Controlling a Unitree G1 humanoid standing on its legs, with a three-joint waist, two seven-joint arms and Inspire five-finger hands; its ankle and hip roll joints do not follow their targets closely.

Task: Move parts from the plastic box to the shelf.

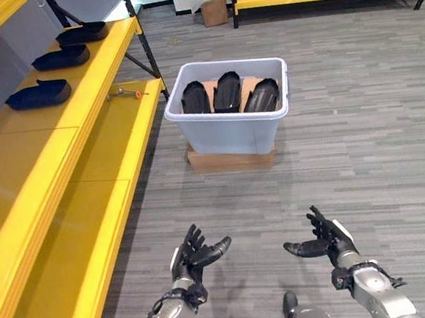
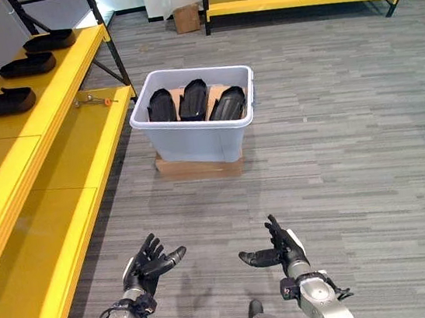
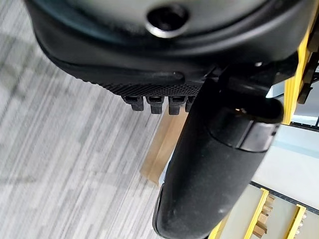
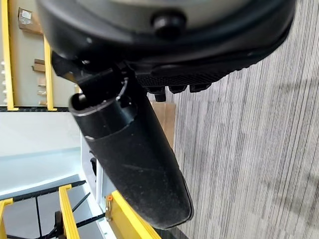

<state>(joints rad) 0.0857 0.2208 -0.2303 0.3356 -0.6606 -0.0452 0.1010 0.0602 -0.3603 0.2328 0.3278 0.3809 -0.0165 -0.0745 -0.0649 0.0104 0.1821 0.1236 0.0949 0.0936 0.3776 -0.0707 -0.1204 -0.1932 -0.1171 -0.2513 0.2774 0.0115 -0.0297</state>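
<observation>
- Left eye view: the left hand and right hand are held out high above the floor, fingers spread and relaxed, holding nothing. Well ahead of both, between them, sits the plastic box on a flat cardboard piece, with three black parts standing inside it.
- Right eye view: ahead and to the left of the left hand runs the yellow shelf; three black parts already lie on its upper level.
- Left wrist view: thumb and straight fingertips, nothing between them.
- Right wrist view: the same, an empty hand.
- Step, as I judge it: the reach for the next part has not begun. Next move calls for stepping closer to the box, then reaching down inside.
</observation>
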